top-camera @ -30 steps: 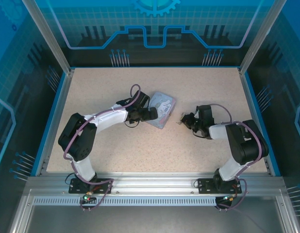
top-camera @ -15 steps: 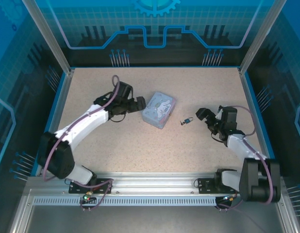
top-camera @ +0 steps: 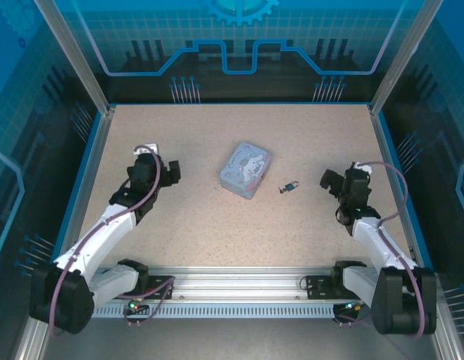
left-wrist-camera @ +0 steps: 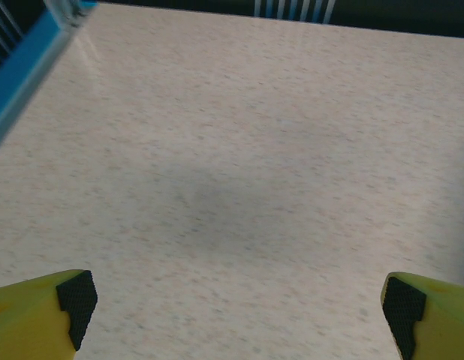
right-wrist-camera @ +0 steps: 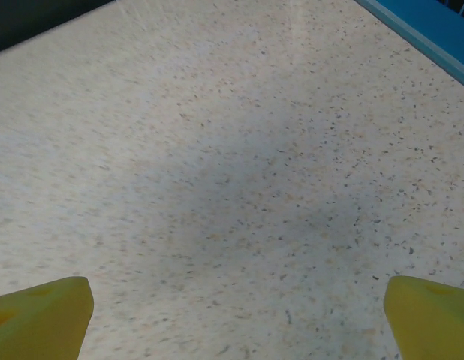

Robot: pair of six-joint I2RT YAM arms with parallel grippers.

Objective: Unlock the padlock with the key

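The tiny dark bluish padlock (top-camera: 293,184) lies on the speckled worktop (top-camera: 217,217) near the pastel rectangular tin (top-camera: 245,169), thin grey key (top-camera: 281,190) just beside it, between the left end effector (top-camera: 172,172) and right end effector (top-camera: 327,178), both spread wide, empty.

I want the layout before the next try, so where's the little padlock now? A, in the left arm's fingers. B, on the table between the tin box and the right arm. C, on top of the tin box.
B: the padlock lies on the table, apart from the tin box, on its right, short of the right arm.
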